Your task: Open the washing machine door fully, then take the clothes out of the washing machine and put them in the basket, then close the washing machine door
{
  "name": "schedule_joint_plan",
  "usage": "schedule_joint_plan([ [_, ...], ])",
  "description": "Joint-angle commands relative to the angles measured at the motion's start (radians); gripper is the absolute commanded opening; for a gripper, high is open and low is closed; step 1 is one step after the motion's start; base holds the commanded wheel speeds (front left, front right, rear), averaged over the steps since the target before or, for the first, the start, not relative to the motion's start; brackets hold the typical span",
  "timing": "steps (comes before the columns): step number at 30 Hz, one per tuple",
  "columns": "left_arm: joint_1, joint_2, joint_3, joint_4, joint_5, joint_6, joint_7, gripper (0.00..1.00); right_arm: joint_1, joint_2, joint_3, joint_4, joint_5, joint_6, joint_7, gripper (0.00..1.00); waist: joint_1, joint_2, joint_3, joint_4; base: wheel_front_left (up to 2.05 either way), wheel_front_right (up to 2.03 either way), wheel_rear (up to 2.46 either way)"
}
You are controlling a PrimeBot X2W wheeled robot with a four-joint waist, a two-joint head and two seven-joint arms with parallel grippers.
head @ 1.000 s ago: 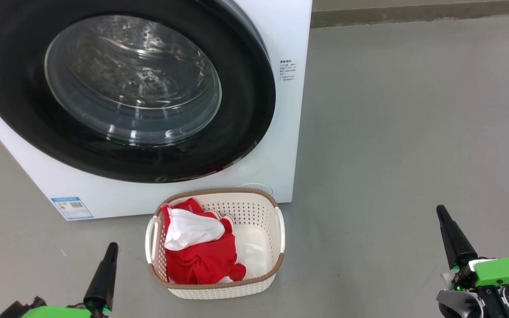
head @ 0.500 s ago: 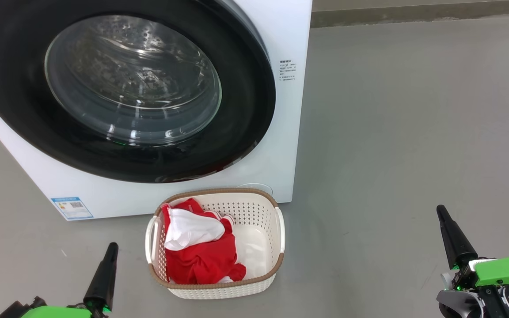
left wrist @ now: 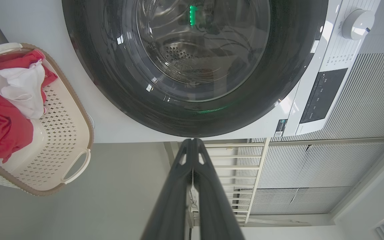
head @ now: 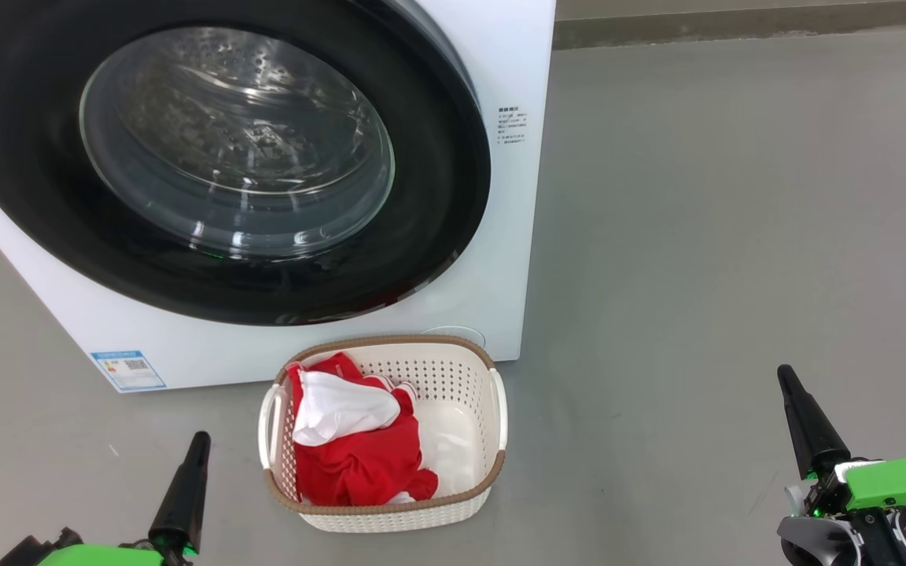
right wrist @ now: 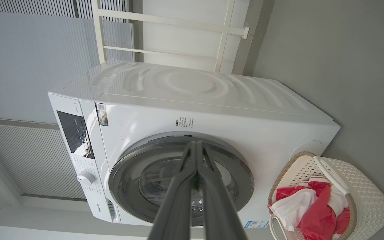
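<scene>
Nothing has shifted over the last second: my left gripper (head: 200,437) and my right gripper (head: 782,371) hang low at seven and four o'clock of the head view, each with its jaws pressed together on nothing. At eleven o'clock the washing machine door (head: 441,196) lies closed against the washing machine (head: 520,63). At six o'clock the basket (head: 453,371) stands on the grey floor (head: 736,236) just before the machine, the red-and-white clothes (head: 359,468) heaped toward its nine-o'clock side.
</scene>
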State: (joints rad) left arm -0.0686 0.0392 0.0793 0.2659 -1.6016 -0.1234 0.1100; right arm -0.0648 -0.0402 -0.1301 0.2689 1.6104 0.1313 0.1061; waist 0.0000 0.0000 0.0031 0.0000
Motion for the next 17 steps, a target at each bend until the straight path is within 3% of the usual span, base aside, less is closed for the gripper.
schedule_joint_plan([
  [1, -0.039, 0.011, 0.034, -0.021, -0.007, -0.007, 0.003, 0.00, -0.043, -0.011, 0.017, -0.024, -0.002, -0.001, 0.007, 0.00, 0.0000, 0.0000, 0.000, 0.000, 0.00, 0.00, 0.00],
  [17, -0.039, 0.011, 0.034, -0.021, -0.007, -0.007, 0.003, 0.00, -0.043, -0.011, 0.016, -0.024, -0.002, -0.001, 0.007, 0.00, 0.0000, 0.0000, 0.000, 0.000, 0.00, 0.00, 0.00],
])
